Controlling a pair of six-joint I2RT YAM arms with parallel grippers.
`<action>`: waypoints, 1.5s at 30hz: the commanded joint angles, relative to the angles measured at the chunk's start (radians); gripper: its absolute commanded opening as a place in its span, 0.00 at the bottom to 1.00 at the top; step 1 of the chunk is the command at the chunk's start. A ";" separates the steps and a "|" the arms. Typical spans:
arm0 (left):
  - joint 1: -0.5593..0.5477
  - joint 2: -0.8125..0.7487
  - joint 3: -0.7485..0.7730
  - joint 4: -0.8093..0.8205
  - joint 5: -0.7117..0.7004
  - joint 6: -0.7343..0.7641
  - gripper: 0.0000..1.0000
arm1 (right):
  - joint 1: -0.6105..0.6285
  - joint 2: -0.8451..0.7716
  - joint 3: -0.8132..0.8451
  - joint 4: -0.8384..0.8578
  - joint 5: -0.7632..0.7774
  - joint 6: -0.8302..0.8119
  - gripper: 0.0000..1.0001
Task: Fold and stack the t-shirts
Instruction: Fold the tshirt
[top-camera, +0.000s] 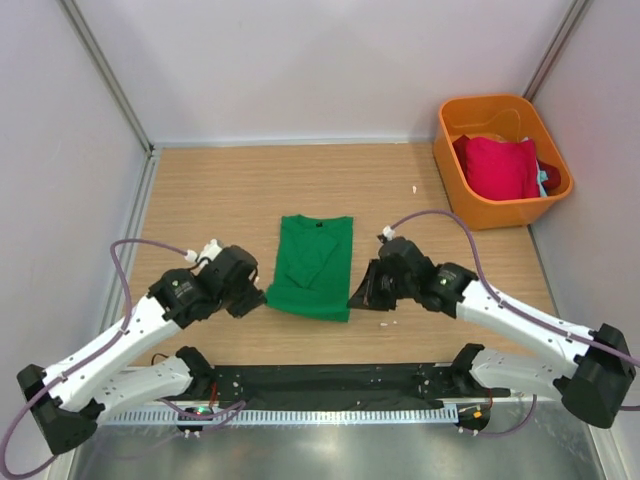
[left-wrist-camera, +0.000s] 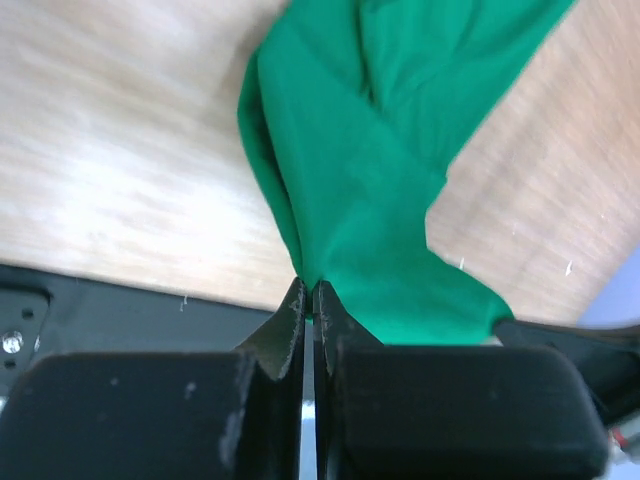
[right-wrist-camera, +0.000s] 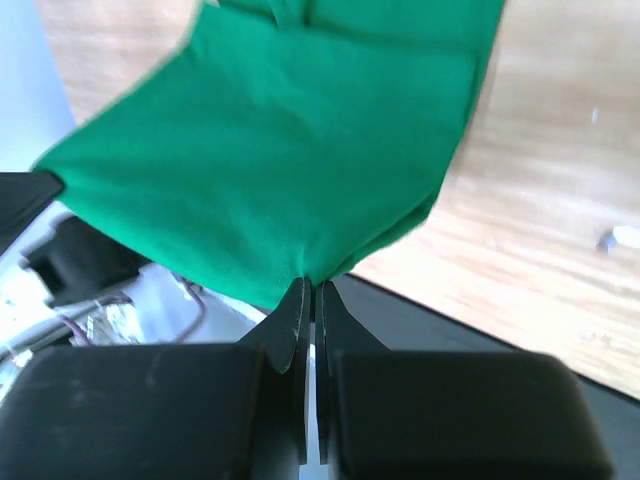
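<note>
The bright green t-shirt (top-camera: 312, 268) lies partly folded in the middle of the wooden table, collar end away from me. My left gripper (top-camera: 262, 298) is shut on its near left corner; the left wrist view shows the cloth (left-wrist-camera: 370, 180) pinched at the fingertips (left-wrist-camera: 309, 290). My right gripper (top-camera: 357, 297) is shut on its near right corner; the right wrist view shows the cloth (right-wrist-camera: 280, 160) pinched and lifted at the fingertips (right-wrist-camera: 309, 287). A crimson red t-shirt (top-camera: 497, 166) lies in the orange bin, with a bit of a teal one (top-camera: 543, 180) at its right.
The orange plastic bin (top-camera: 470, 190) stands at the far right corner of the table. A black strip (top-camera: 330, 380) runs along the near edge between the arm bases. White walls close in the left, back and right.
</note>
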 joint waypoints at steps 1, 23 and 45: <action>0.140 0.077 0.075 0.045 0.009 0.202 0.00 | -0.089 0.082 0.153 -0.078 -0.103 -0.137 0.01; 0.479 0.766 0.643 0.211 0.391 0.578 0.00 | -0.428 0.565 0.628 -0.196 -0.386 -0.376 0.01; 0.533 1.005 0.912 0.258 0.488 0.603 0.00 | -0.503 0.713 0.749 -0.176 -0.442 -0.352 0.01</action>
